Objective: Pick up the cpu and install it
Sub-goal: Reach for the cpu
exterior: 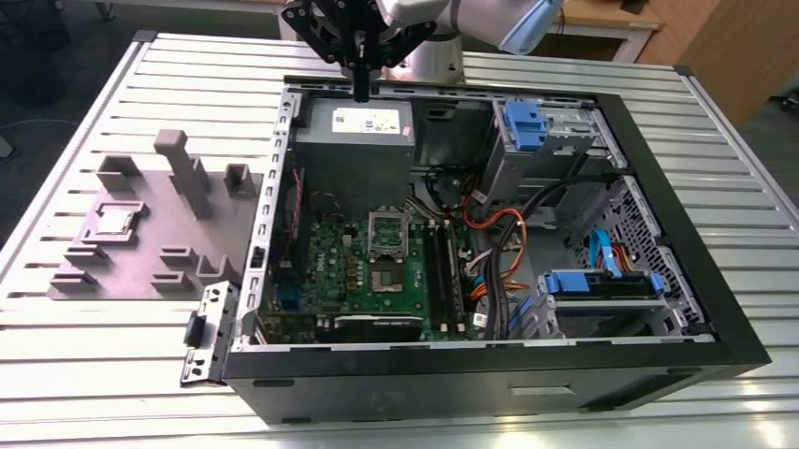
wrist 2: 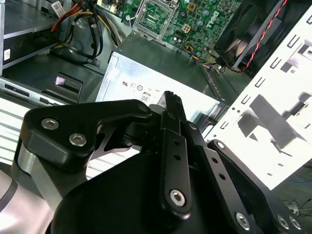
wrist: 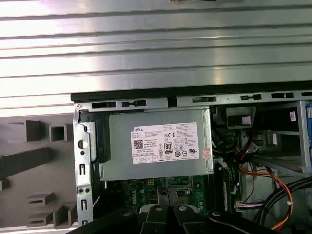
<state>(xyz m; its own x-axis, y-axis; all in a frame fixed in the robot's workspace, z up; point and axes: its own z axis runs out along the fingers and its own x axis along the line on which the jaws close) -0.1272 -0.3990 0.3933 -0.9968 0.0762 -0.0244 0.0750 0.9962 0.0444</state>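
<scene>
Cpu (exterior: pixel 115 220) rests on grey tray (exterior: pixel 125 271); claw (exterior: pixel 361 92) — seemingly pressed together — hangs well apart.

you're looking at an open computer case (exterior: pixel 500 385) lying on a slatted metal table (exterior: pixel 75 374). inside it you see a grey power supply (exterior: pixel 355 140), with the green motherboard (exterior: pixel 355 271) just beside it and a shiny socket frame (exterior: pixel 388 229) on the board. orange cables (exterior: pixel 489 223) run between the board and the blue drive caddies (exterior: pixel 525 120). on the exterior view's left, a grey plastic tray (exterior: pixel 125 273) lies just beside the case.
</scene>
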